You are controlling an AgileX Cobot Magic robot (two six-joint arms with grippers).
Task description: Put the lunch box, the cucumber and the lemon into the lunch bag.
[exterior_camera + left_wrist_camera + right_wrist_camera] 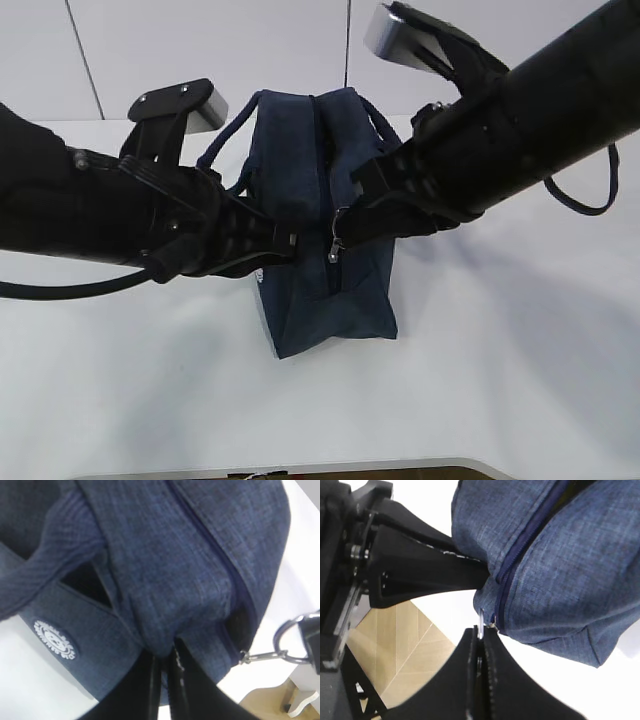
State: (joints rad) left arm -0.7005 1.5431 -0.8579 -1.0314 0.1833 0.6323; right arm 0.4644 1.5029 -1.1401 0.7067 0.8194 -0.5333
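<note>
On the white bench (pixel 520 350), the left gripper (pixel 290 243) reaches in from the left edge and pinches a fold of the dark navy lunch bag (pixel 325 290) at its near end; in the left wrist view its fingers (pixel 145 680) sit tight together with the cloth bunched between them. On that side of the bag, a white round emblem (pixel 55 640) sits below a loop handle (pixel 55 580). The bag stands near the middle of the bench, closer to the far edge, its zipper (pixel 318 170) running along the top and still open, with a dark gap between its edges. The right gripper (pixel 342 225) comes from the right, clamped narrow on the silver ring pull (pixel 481 617) at the zipper's near end.
</note>
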